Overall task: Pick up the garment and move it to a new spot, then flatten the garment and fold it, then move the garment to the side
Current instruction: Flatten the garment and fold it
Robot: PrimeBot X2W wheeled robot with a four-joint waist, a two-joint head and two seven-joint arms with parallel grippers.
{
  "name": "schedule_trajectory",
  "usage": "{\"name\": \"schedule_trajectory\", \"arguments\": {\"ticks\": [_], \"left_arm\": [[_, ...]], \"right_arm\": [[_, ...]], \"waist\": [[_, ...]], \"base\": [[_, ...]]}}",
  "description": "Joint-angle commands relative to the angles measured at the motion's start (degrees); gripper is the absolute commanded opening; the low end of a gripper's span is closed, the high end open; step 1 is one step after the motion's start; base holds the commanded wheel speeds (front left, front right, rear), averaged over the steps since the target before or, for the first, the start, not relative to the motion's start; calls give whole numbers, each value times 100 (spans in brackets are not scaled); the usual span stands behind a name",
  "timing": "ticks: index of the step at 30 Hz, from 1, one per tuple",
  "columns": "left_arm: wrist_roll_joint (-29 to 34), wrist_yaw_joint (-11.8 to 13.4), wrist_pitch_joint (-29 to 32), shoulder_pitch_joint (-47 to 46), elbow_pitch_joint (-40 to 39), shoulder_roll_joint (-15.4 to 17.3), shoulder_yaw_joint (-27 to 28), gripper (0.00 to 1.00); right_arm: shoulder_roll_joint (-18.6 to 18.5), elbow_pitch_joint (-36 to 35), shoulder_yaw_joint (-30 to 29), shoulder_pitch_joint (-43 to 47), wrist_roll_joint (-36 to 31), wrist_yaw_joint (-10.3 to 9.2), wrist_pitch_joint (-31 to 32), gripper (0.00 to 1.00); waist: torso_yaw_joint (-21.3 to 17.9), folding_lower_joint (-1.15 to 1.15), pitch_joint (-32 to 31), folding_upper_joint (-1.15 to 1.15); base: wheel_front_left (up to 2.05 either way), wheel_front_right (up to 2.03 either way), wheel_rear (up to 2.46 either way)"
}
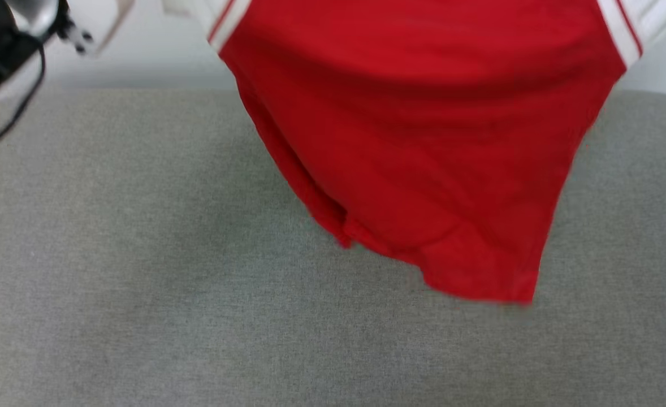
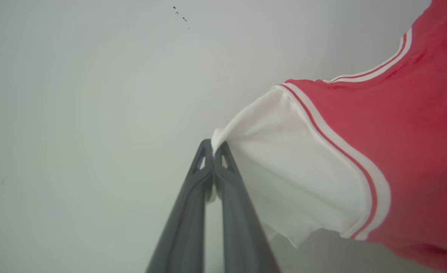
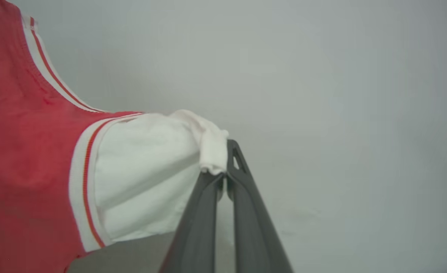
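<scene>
The garment (image 1: 423, 141), a bright red T-shirt with white sleeves and striped trim, hangs in the air above the grey surface, its hem dangling low toward the right. In the left wrist view my left gripper (image 2: 213, 146) is shut on the edge of one white sleeve (image 2: 284, 163). In the right wrist view my right gripper (image 3: 223, 151) is shut on the bunched tip of the other white sleeve (image 3: 151, 167). The shirt is stretched between the two grips, with the collar trim (image 2: 379, 68) sagging in the middle.
A grey fabric-covered surface (image 1: 141, 271) spreads under the shirt. A pale wall (image 1: 158, 56) stands behind it. Part of my left arm with a black cable (image 1: 11, 68) shows at the head view's top left corner.
</scene>
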Motion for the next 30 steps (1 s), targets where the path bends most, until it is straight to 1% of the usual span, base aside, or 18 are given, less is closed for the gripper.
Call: {"name": "schedule_trajectory", "arguments": {"ticks": [1, 5, 8, 13, 17, 21, 25, 30], "left_arm": [[70, -21, -106, -231, 153, -99, 71, 0], [216, -76, -287, -735, 651, -309, 194, 0], [337, -117, -408, -1175, 994, -378, 306, 0], [481, -104, -707, -1845, 1508, -468, 516, 0], [598, -86, -1021, -2234, 1802, -584, 635, 0], [604, -116, -1234, -2440, 2061, -655, 690, 0], [595, -143, -1340, -2534, 2316, -753, 686, 0], [487, -166, -1542, -2285, 2589, -902, 646, 0]], "right_arm": [[78, 102, 106, -326, -116, -5, 6, 0], [295, 517, 315, -1250, -413, -5, -79, 0], [569, 909, 346, -1979, -556, -5, -149, 0], [937, 1461, 528, -3069, -802, -5, -399, 0], [1133, 1961, 649, -3833, -825, -5, -603, 0], [1274, 2488, 897, -4386, -831, -5, -831, 0], [1388, 3029, 1085, -4730, -776, -5, -1046, 0], [1522, 3493, 1316, -4663, -513, -5, -1298, 0]], "waist": [[13, 1, 177, 0], [11, 1, 551, 0], [-24, 1, 872, 0], [-40, 1, 1314, 0], [44, 1, 1558, 0], [96, 1, 1696, 0], [120, 1, 1856, 0], [142, 1, 2002, 0]], "base": [[0, 0, 0], [0, 0, 0], [0, 0, 0], [0, 0, 0], [0, 0, 0], [0, 0, 0], [0, 0, 0], [0, 0, 0]]}}
